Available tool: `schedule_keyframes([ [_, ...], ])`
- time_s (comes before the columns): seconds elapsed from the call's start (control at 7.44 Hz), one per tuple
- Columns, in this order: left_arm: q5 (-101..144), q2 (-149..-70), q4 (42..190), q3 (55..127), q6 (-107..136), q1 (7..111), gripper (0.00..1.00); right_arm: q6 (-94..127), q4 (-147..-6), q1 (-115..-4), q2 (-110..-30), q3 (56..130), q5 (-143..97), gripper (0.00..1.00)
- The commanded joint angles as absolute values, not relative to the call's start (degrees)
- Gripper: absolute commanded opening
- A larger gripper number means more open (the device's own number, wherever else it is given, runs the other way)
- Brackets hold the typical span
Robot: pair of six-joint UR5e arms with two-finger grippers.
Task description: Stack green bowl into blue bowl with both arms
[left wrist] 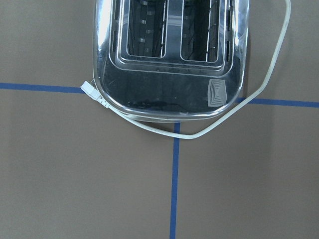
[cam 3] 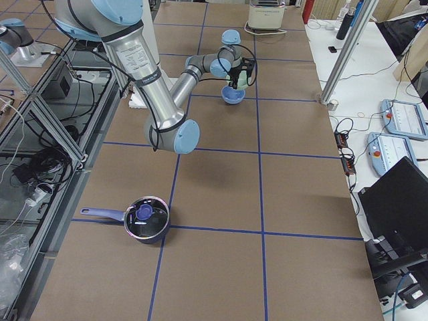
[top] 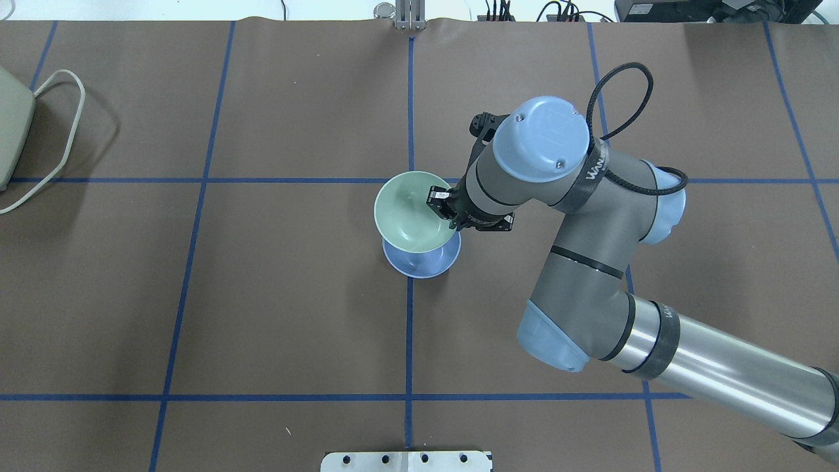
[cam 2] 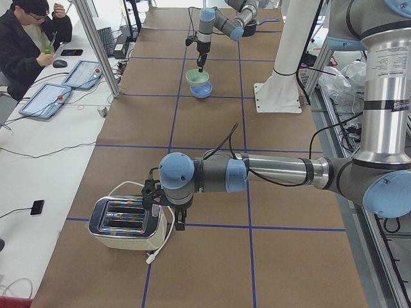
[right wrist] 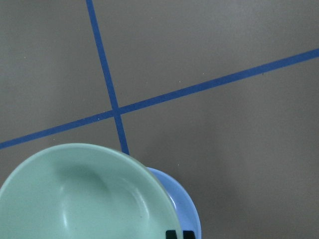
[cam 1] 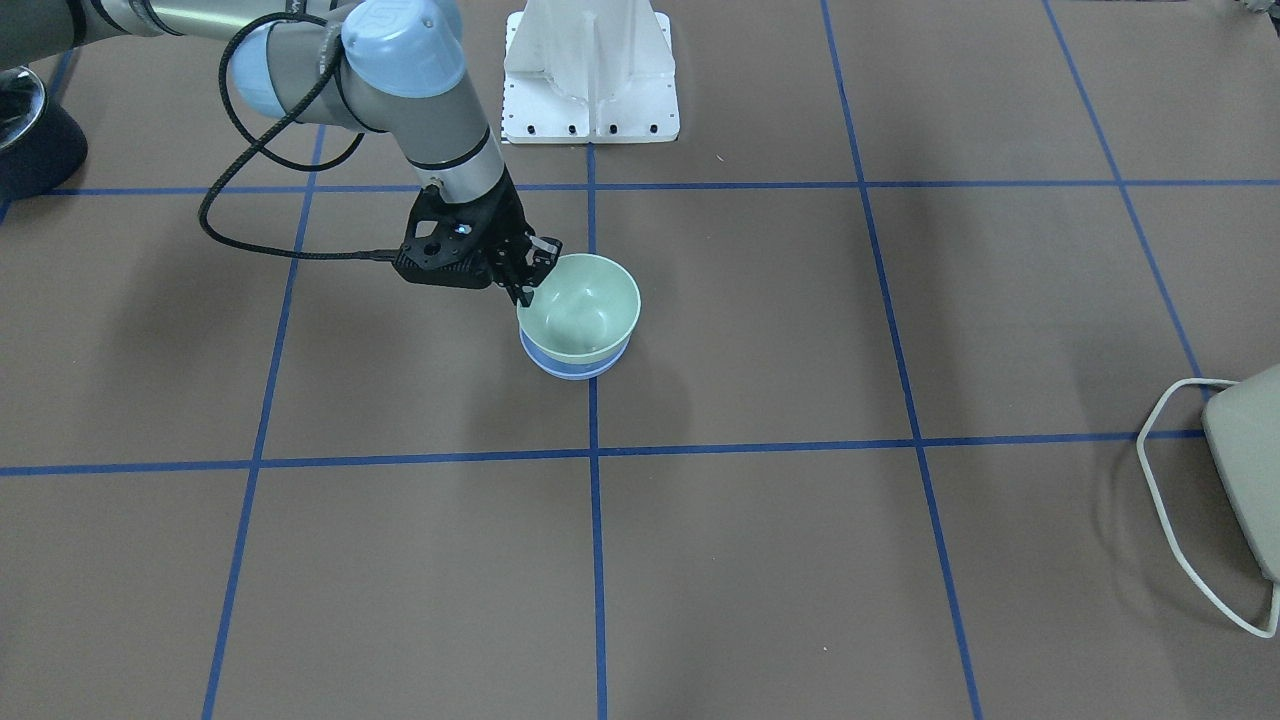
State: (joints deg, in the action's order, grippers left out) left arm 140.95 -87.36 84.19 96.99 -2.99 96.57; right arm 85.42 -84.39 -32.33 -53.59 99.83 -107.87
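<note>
Above the blue bowl (cam 1: 572,368), our right gripper (cam 1: 526,292) pinches the green bowl (cam 1: 585,312) at its rim; we judge it light, stiff, slippery.

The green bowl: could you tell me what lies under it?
The blue bowl is under the green bowl; only a crescent of its rim shows. Its inside is covered, so I cannot tell whether the green bowl, pinched by the right gripper, is seated.
</note>
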Motion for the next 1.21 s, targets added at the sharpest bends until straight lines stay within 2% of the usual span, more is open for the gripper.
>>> schedule_keyframes([
  [0.0,141.15,-87.36,84.20,97.03,-2.99,96.50,0.98,85.61,-84.20,-30.86,-53.79,98.09,-106.70,0.00],
  [0.94,141.15,-87.36,84.20,97.03,-2.99,96.50,0.98,84.81,-83.85,-29.00,-53.96,95.89,-104.50,0.00],
  [1.07,141.15,-87.36,84.20,97.03,-2.99,96.42,0.98,84.81,-83.93,-29.00,-54.05,95.80,-104.41,0.39],
])
